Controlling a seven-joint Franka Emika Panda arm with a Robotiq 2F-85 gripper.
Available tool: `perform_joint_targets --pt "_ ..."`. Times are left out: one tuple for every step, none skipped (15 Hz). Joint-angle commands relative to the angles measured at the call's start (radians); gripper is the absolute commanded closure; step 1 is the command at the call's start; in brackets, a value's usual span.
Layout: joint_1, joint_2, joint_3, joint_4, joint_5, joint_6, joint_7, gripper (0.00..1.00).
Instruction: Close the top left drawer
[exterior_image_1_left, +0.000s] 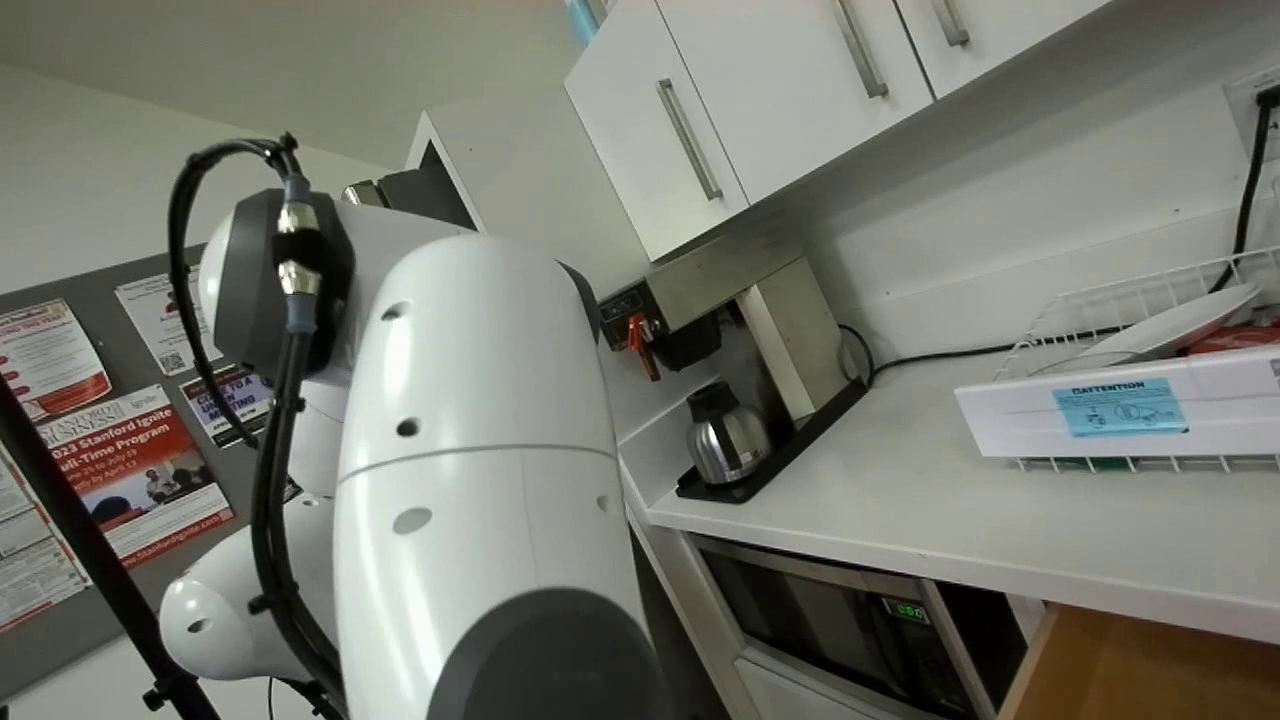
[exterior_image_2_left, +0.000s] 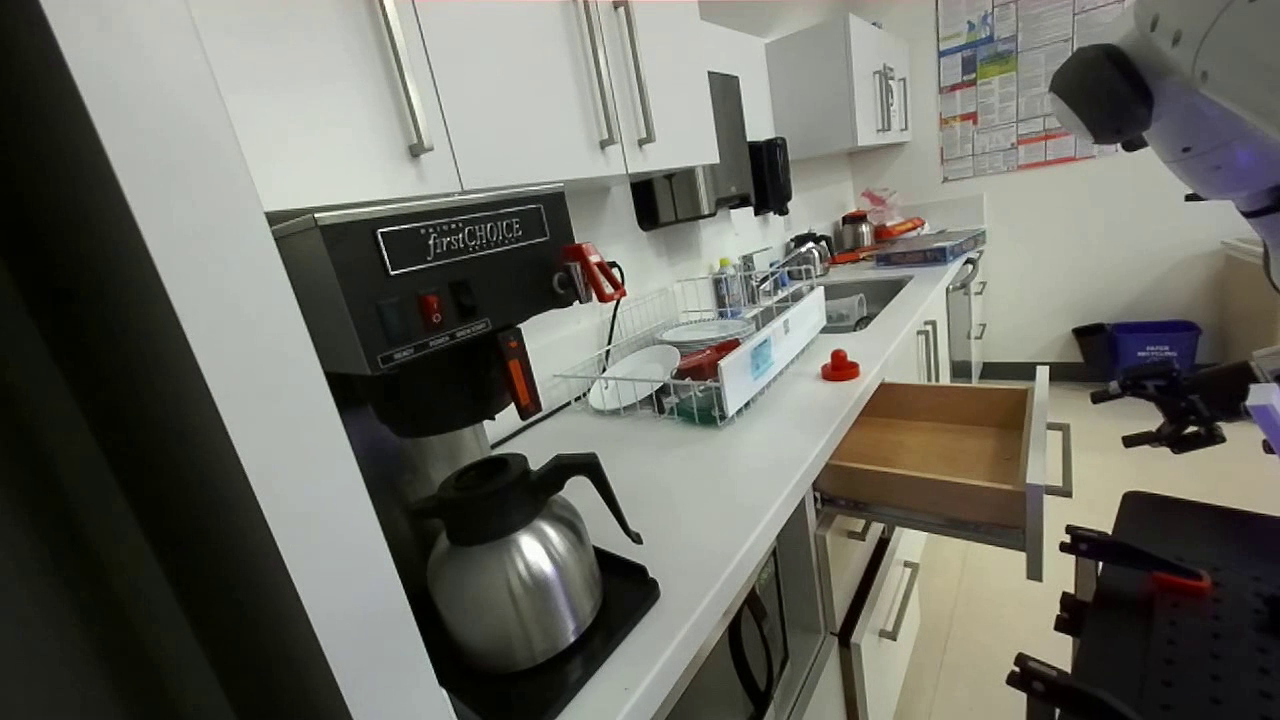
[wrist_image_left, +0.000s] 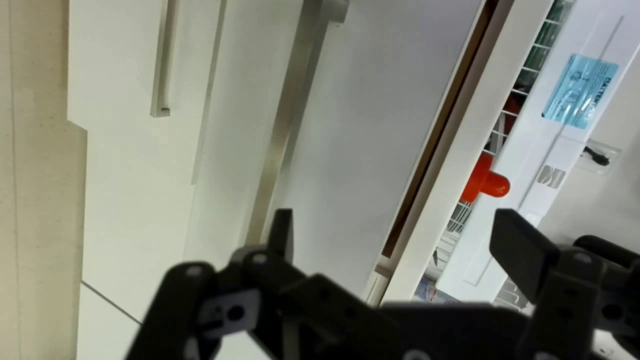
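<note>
In an exterior view, the top left drawer (exterior_image_1_left: 1150, 668) is standing open under the front edge of the countertop (exterior_image_1_left: 1000, 520). In an exterior view, it is jutting past that edge, the gripper (exterior_image_2_left: 1115, 418) hovering apart from the drawer's bar handle (exterior_image_2_left: 1066, 460). In the wrist view, the fingers (wrist_image_left: 517, 245) are standing wide apart, facing the front panel (wrist_image_left: 370, 130).

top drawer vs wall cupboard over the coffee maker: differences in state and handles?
The top drawer is pulled out, its wood-coloured inside showing; the wall cupboard is shut. The top drawer's handle lies level, the wall cupboard's handles stand upright. Both have plain white fronts and grey bar handles.
</note>
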Motion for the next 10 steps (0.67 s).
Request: perform_joint_targets --pt "0.139 -0.183 -0.085 -0.126 -0.100 0.124 -0.051 0.00" --pt "0.180 -0.217 -0.110 -0.143 -0.126 0.163 -0.057 0.00" --pt "0.225 -0.259 -0.137 -0.167 -0.153 0.206 -0.063 0.00" --pt "0.275 -0.308 -0.164 -0.200 -0.174 0.254 -0.083 0.00" --pt "0.321 -0.347 -0.185 -0.216 -0.197 0.299 -0.084 0.00" --pt "0.368 -0.391 -0.204 -0.239 -0.204 0.353 -0.099 0.00" --pt "0.410 -0.427 -0.217 -0.247 -0.218 0.402 -0.097 0.00" --pt "0.443 -0.467 -0.220 -0.248 -0.228 0.453 -0.098 0.00" --pt "0.471 -0.501 -0.218 -0.242 -0.245 0.500 -0.108 0.00" --pt "0.494 -0.537 -0.210 -0.233 -0.274 0.544 -0.101 0.00"
